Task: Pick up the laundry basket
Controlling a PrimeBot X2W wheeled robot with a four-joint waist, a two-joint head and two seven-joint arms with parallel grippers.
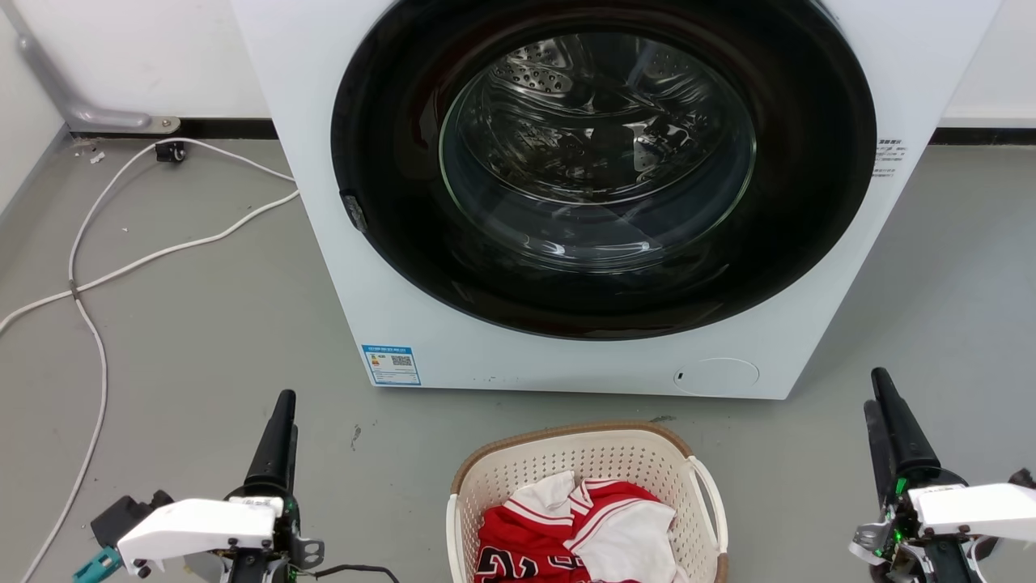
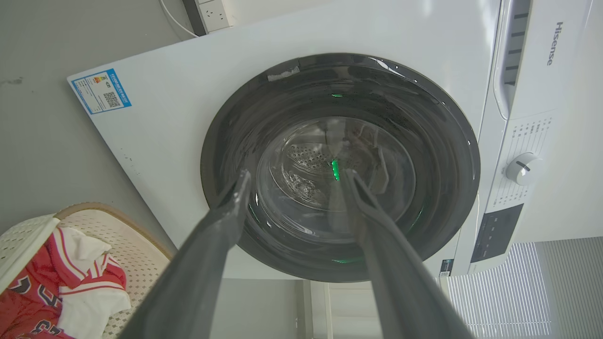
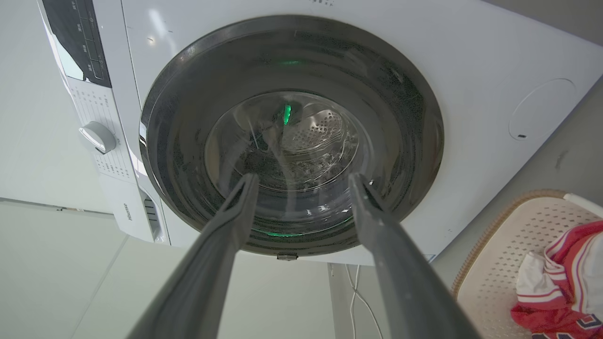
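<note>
Hisense on washing machine (image 2: 169, 141), blue QR label (image 2: 101, 91)

Laundry room: front-loading washer (image 1: 566, 202), grey floor (image 1: 186, 340).

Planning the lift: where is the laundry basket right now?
In the head view, the laundry basket sits on the floor at bottom centre, before the washing machine.

- left gripper (image 1: 283, 405): long dark tapering fingers, white shell (image 1: 198, 526) with dark screws, teal plug (image 1: 97, 564) at 8 o'clock, black cable (image 1: 356, 571) at 4 o'clock
- right gripper (image 1: 874, 390): same dark fingers, white cover (image 1: 975, 502), green lights (image 1: 898, 487), bare metal bracket (image 1: 864, 539)
</note>
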